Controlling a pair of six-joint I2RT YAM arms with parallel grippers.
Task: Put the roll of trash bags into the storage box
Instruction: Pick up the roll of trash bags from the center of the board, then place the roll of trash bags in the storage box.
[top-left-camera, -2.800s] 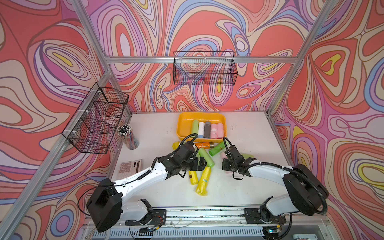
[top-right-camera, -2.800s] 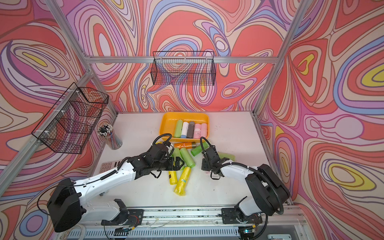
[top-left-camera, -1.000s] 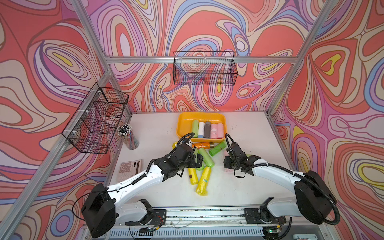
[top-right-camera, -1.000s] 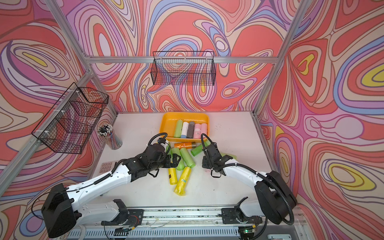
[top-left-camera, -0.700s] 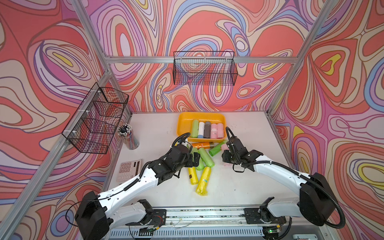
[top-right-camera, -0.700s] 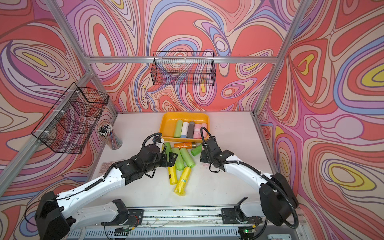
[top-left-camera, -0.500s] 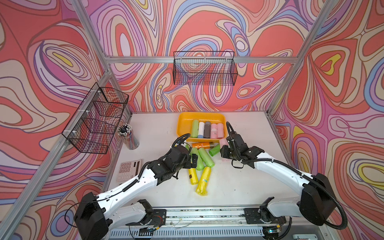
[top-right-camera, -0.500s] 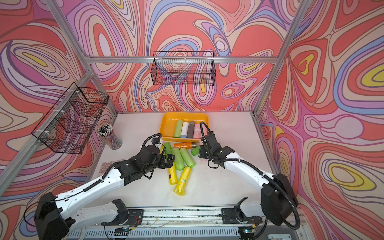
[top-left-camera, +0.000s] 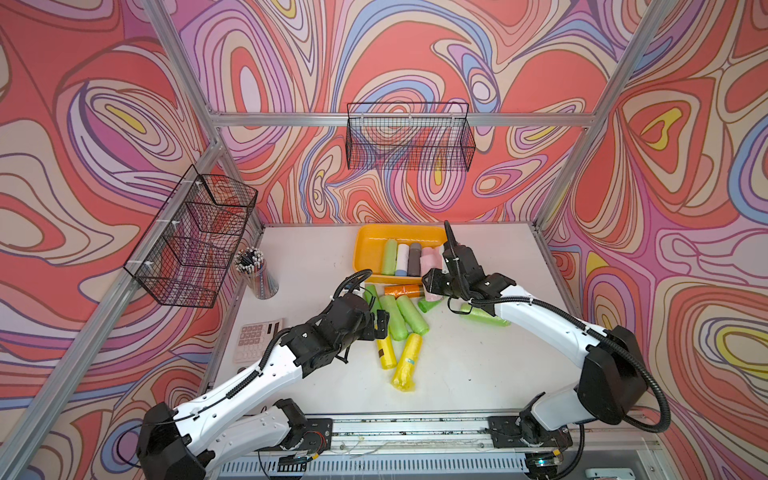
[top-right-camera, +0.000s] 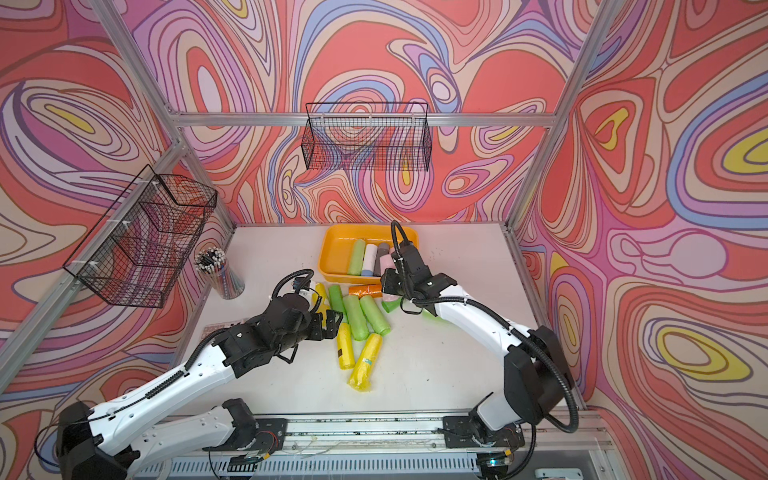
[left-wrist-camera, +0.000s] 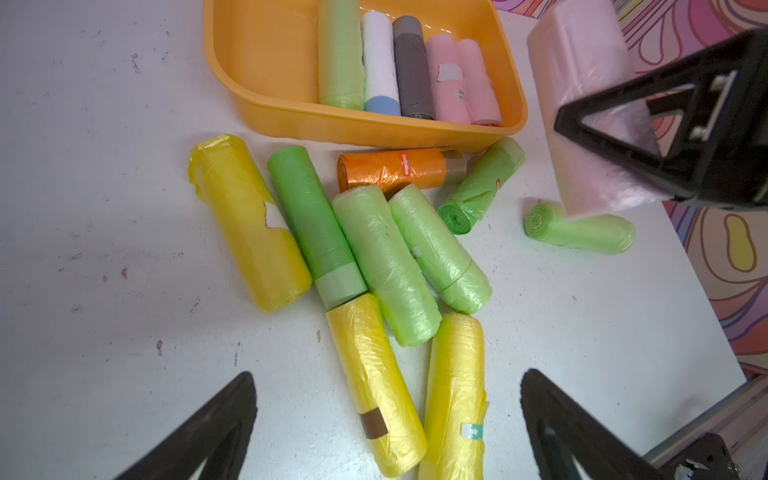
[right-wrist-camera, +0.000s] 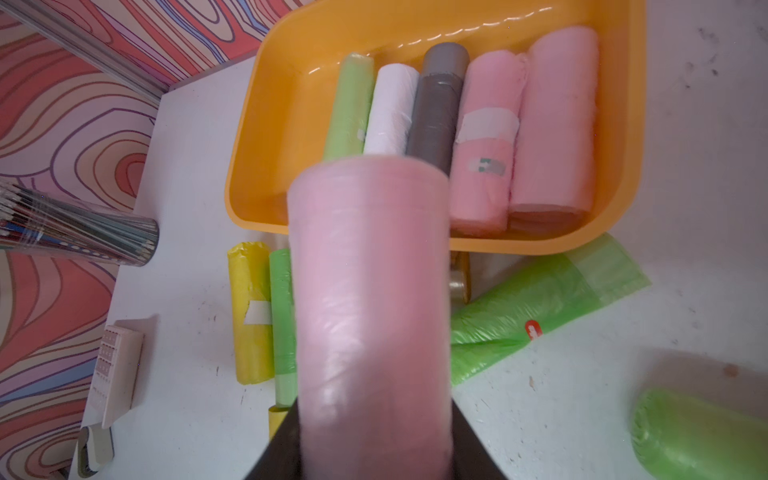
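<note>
In both top views your right hand (top-left-camera: 431, 289) is pinching the pink roll of trash bags (top-left-camera: 433, 297) beside the storage box (top-left-camera: 368, 253) near the table's (top-left-camera: 478, 374) back edge, the left wrist view is showing your left hand (left-wrist-camera: 388, 376) spread over loose rolls (left-wrist-camera: 386, 266), and the right wrist view the roll outside the box.

White table (top-left-camera: 478, 374) carries storage box (top-left-camera: 365, 254), loose rolls (top-left-camera: 405, 363), pencil cup (top-left-camera: 261, 277) and calculator (top-left-camera: 257, 337).

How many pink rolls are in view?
3. Two pink rolls lie together at the right end of the storage box, beside the gray roll. The third pink roll is gripped in the right hand near the box's front corner.
</note>
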